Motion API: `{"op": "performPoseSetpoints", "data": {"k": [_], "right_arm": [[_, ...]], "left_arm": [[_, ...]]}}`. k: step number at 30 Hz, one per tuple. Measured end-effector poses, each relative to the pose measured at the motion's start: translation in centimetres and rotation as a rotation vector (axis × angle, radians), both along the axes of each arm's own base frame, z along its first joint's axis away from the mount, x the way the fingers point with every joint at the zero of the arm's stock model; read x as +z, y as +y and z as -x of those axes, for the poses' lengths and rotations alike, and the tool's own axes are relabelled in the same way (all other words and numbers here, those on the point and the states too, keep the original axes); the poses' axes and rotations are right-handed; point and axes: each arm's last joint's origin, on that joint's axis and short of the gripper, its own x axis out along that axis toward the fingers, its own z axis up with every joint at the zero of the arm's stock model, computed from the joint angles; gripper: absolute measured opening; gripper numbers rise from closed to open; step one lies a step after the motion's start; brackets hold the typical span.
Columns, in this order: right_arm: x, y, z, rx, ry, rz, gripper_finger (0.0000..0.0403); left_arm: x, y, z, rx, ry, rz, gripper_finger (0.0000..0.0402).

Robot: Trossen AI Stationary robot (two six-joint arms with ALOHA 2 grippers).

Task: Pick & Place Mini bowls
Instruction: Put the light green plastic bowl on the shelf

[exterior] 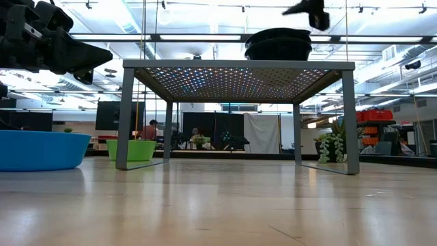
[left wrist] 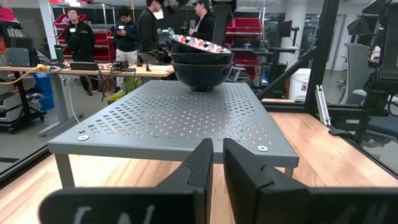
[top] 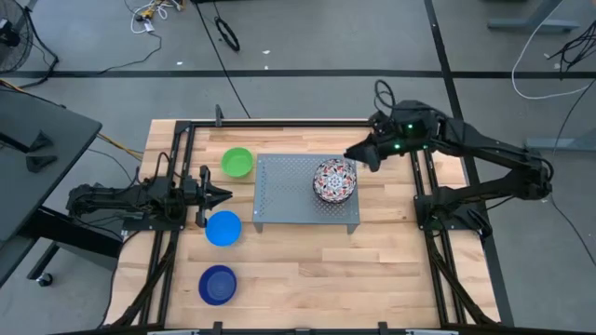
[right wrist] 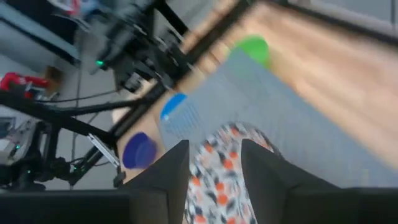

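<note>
A stack of black mini bowls (top: 334,180) stands on the right part of the grey perforated stand (top: 289,197); its top bowl (left wrist: 196,43), white floral inside, sits tilted. The green bowl (top: 237,162), the light blue bowl (top: 223,227) and the dark blue bowl (top: 217,285) rest on the table to the stand's left. My right gripper (top: 354,154) is open and hovers above the stack's far right rim; the low view shows it (exterior: 300,9) clear of the bowls (exterior: 278,41). My left gripper (top: 223,194) is shut, raised, between the green and light blue bowls, pointing at the stand.
The stand (exterior: 239,65) is raised on legs with open room beneath it. A dark frame (top: 186,130) runs along the table's far, left and right sides. Bare wood (top: 372,270) lies near and right of the stand. People (left wrist: 137,31) stand in the room beyond.
</note>
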Motion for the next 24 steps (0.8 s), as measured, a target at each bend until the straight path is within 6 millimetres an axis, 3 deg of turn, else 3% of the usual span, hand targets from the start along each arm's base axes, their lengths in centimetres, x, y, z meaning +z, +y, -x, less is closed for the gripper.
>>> {"op": "performPoseSetpoints", "data": {"k": [12,24], "right_arm": [[1.5,0.0,-0.6,0.25,-0.154,0.505,0.0074],[0.2,0.1,-1.2,0.459,-0.256,0.718,0.0004]], "left_arm": [[0.0,0.0,0.0,0.0,0.0,0.0,0.0044],[0.0,0.0,0.0,0.0,0.0,0.0,0.0044]]}}
